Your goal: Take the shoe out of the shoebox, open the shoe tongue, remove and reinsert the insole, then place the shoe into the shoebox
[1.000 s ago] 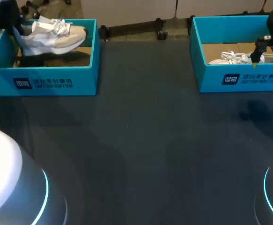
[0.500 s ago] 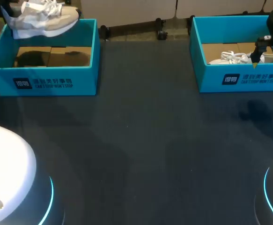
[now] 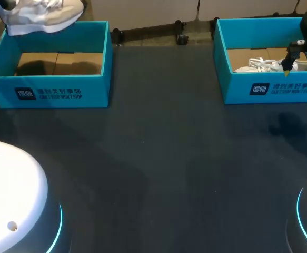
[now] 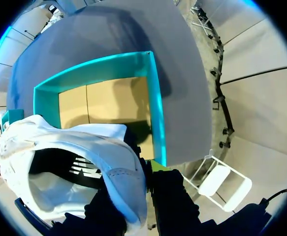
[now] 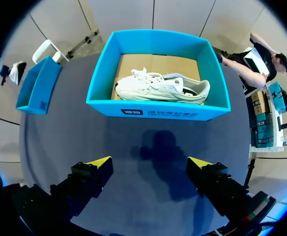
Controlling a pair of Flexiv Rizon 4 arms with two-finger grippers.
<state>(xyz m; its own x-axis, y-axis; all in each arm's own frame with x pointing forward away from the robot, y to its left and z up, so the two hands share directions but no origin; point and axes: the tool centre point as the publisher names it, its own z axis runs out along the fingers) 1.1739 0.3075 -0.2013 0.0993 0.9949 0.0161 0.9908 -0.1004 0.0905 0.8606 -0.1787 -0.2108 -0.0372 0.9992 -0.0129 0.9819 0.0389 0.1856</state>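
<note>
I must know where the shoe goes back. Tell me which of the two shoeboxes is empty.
The left shoebox: only bare cardboard shows inside, and the lifted shoe hangs above it. The right shoebox holds a white shoe.

Light falls evenly from overhead. In the head view the dark worktop (image 3: 164, 158) takes it dully, without glare, and a faint soft-edged shadow lies before the right shoebox (image 3: 274, 87). A deeper shadow sits on the cardboard floor of the left shoebox (image 3: 53, 89). A cyan ring (image 3: 58, 226) glows at each lower corner. In the right wrist view the right gripper (image 5: 149, 162) throws a soft shadow ahead. The shoe (image 4: 84, 147) shines bright white, its inside dark.
</note>
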